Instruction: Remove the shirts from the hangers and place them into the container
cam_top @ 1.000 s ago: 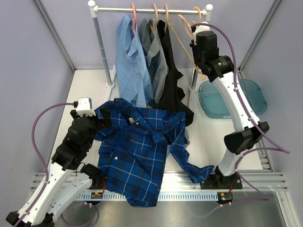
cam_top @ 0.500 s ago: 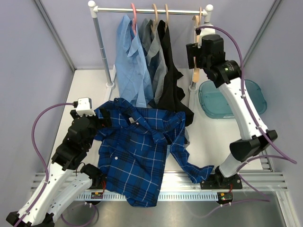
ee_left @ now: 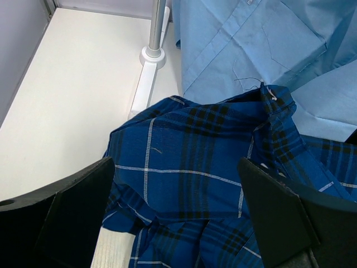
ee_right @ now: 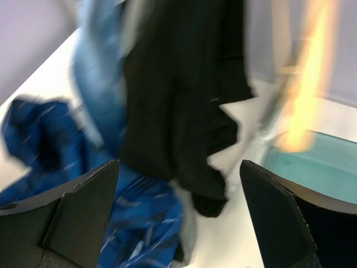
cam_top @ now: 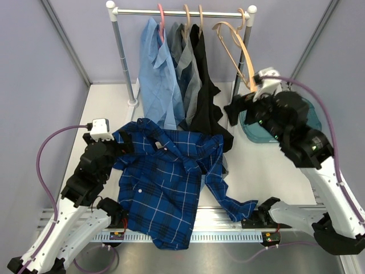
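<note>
1. Plaid shirt (cam_top: 165, 182): lies spread on the table between the arms, off its hanger and well apart from the tub. The hem hangs over the near edge, so a pull on one corner could slide it off the table.
2. Left claw (ee_left: 178, 223): spread wide over the plaid shoulder, holding nothing. If it pinches only one layer, the shirt would trail and drag.
3. Right claw (ee_right: 178, 218): spread and empty, close to the hem of the black shirt (cam_top: 205, 97). The wrist view is blurred. The fingers could snag that cloth.
4. Bare hanger (cam_top: 228, 24): hangs tilted at the right end of the rail (cam_top: 171, 11). A knock from the arm could drop it.
5. Tub (cam_top: 258, 132): back right, partly hidden behind the right arm. Sleeves may spill over its rim, or the arm may shove it.
6. Light blue shirt (cam_top: 159, 74) and grey shirt (cam_top: 185, 68): on hangers, packed close beside the black one. Pulling one could bring a neighbour with it.
</note>
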You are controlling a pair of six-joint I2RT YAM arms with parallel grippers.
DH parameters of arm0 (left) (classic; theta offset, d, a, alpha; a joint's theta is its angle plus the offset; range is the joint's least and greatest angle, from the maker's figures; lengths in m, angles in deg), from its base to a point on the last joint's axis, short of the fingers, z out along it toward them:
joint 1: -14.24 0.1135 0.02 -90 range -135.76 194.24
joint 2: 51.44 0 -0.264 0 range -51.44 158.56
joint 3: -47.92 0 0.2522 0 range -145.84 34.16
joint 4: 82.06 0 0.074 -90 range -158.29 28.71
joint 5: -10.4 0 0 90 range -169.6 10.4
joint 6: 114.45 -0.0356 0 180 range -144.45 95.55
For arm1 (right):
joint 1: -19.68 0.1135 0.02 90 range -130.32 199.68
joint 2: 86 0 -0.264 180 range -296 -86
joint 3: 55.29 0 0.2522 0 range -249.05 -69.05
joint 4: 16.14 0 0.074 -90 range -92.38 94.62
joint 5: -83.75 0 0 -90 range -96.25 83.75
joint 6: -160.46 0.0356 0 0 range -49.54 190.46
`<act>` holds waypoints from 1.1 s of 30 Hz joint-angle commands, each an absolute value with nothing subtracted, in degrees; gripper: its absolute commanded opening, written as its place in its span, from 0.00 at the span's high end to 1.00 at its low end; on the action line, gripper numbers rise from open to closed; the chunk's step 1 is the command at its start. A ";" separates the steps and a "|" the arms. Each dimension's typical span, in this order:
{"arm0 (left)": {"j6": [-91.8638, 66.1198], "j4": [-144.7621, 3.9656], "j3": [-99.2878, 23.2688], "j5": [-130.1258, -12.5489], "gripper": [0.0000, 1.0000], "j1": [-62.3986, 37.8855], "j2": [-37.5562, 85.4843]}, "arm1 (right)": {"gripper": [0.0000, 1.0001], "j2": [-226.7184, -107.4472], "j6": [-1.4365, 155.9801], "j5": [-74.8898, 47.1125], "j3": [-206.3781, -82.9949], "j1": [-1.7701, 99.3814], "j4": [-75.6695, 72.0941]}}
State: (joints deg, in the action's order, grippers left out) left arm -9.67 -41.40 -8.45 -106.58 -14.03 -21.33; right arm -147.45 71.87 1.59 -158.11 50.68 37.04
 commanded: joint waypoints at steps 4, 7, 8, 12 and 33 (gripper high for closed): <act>-11.97 -44.48 -9.08 -108.07 0.01 -13.79 -21.03 | 0.00 -150.06 73.53 1.48 -147.72 68.26 31.46; -12.67 -44.48 -8.12 -109.12 0.01 -13.71 -22.17 | 0.00 -154.18 73.18 3.94 -145.61 76.68 28.38; -12.94 -44.74 -7.85 -109.56 0.01 -13.71 -22.70 | 0.01 -155.77 73.18 4.64 -145.78 78.29 27.68; -12.76 -44.65 -7.15 -111.76 0.01 -13.71 -23.23 | 0.01 -164.65 72.92 6.32 -145.52 82.43 21.27; -9.86 -44.65 -5.48 -118.27 0.01 -13.62 -27.80 | 0.01 -196.81 74.85 9.83 -152.37 87.27 18.00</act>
State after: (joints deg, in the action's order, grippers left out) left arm -10.89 -41.99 -5.78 -116.42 -13.81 -27.08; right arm -193.66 73.22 7.38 -149.67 85.96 19.31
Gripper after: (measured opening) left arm 0.988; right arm 0.991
